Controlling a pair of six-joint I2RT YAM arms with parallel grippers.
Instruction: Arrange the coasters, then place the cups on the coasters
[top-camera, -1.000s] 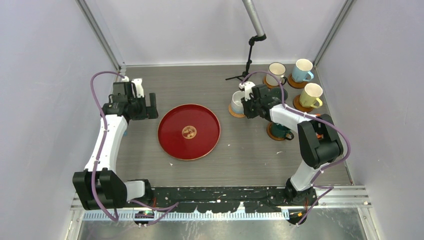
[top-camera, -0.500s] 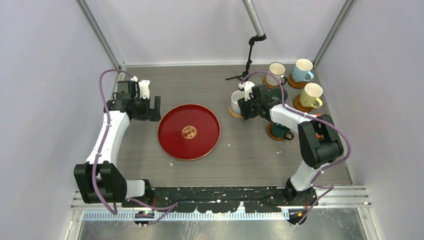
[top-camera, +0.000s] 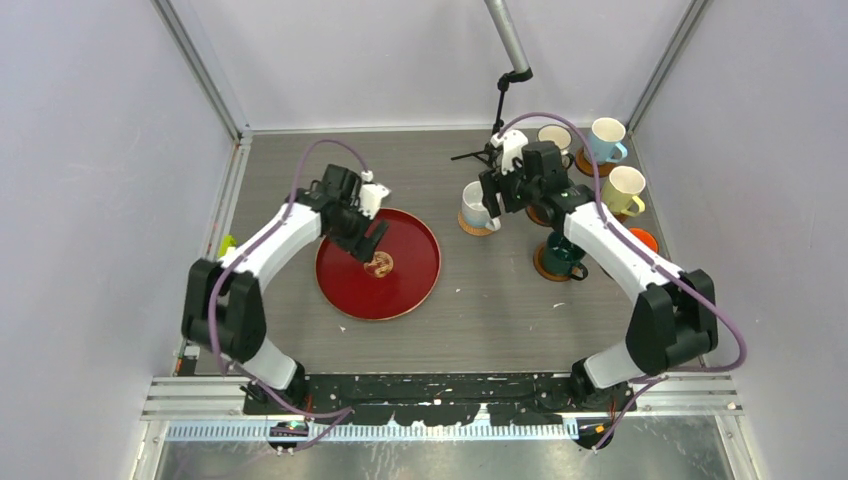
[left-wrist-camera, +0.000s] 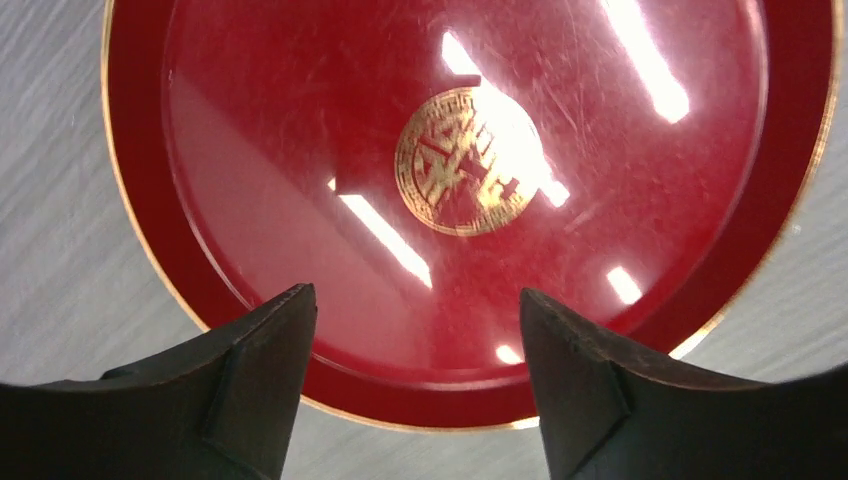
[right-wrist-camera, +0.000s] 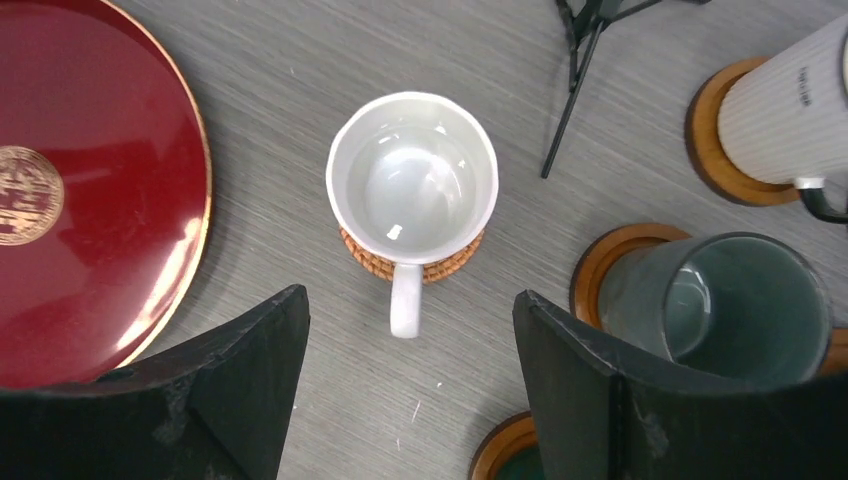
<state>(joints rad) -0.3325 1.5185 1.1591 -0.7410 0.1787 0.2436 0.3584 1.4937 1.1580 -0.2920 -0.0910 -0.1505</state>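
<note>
Top external: arms outstretched, left gripper (top-camera: 368, 240) wide, empty over tray (top-camera: 415, 285); right gripper (top-camera: 491, 206) likewise above white cup (top-camera: 473, 209).

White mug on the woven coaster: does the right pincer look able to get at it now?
Probably yes: the right pincer hangs open above the white mug, nothing between them, and the grey-green mug stands apart to the side.

a robot lab cell: plain walls (top-camera: 90, 150), aluminium framing (top-camera: 200, 70).

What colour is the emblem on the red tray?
Gold emblem, clearest in the left wrist view.
</note>
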